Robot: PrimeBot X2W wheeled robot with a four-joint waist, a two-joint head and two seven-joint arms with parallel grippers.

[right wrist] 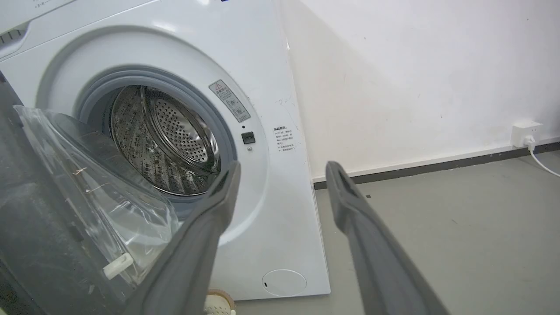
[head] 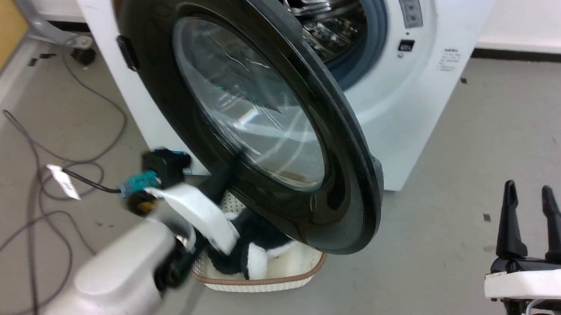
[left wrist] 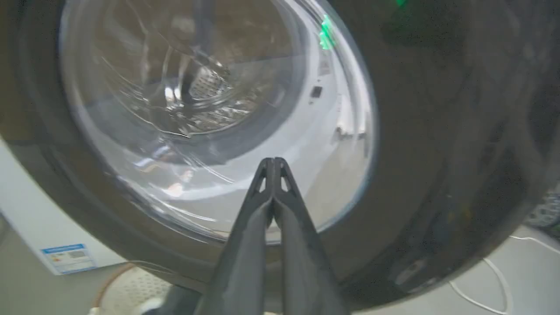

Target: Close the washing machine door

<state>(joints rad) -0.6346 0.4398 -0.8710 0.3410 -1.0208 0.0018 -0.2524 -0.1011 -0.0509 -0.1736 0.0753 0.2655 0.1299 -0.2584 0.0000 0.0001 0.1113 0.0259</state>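
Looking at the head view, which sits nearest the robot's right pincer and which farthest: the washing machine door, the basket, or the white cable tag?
1. The washing machine door: its black rim lies left of the right pincer.
2. The basket: on the floor below the door, farther left.
3. The white cable tag: far left, on the floor.

Pale grey forearm (head: 118, 268), white wrist plate (head: 199, 210), teal connector (head: 132, 184), black cable (head: 90, 183), right tool (head: 529, 192) with long dark tapered fingers (head: 509, 221)
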